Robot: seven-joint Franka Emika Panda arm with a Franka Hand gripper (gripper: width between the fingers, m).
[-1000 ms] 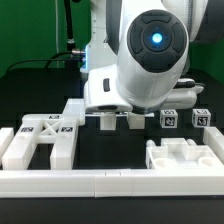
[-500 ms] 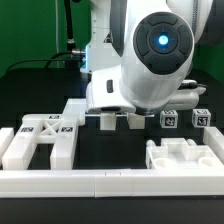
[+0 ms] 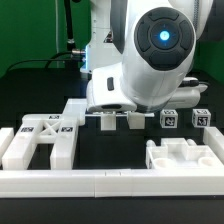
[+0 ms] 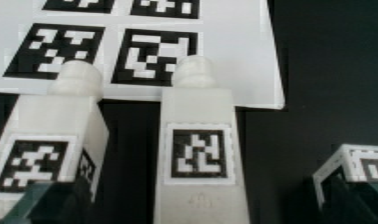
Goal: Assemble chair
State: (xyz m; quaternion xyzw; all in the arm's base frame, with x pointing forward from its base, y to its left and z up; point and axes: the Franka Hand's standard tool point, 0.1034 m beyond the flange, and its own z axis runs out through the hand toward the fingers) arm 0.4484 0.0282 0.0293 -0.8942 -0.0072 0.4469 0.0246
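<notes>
The chair is in loose white tagged parts. A flat frame (image 3: 45, 140) lies at the exterior view's left, and a blocky seat (image 3: 182, 155) lies at its right. Two small cubes (image 3: 170, 119) (image 3: 201, 118) stand behind the seat. My gripper (image 3: 119, 119) hangs low over the table's middle, largely hidden by the arm. In the wrist view, two long tagged pieces lie side by side (image 4: 61, 135) (image 4: 204, 140). The gripper (image 4: 200, 205) is open, with its dark fingers (image 4: 340, 195) on either side of the middle piece, apart from it. Another tagged part (image 4: 364, 165) lies beside them.
The marker board (image 4: 257, 70) lies just beyond the long pieces' tips. A long low white border rail (image 3: 110, 181) runs along the table's front edge. The arm's bulk hides the table's rear middle in the exterior view.
The arm has shifted slightly toward the exterior view's right. The jaws stay open and no part has moved.
</notes>
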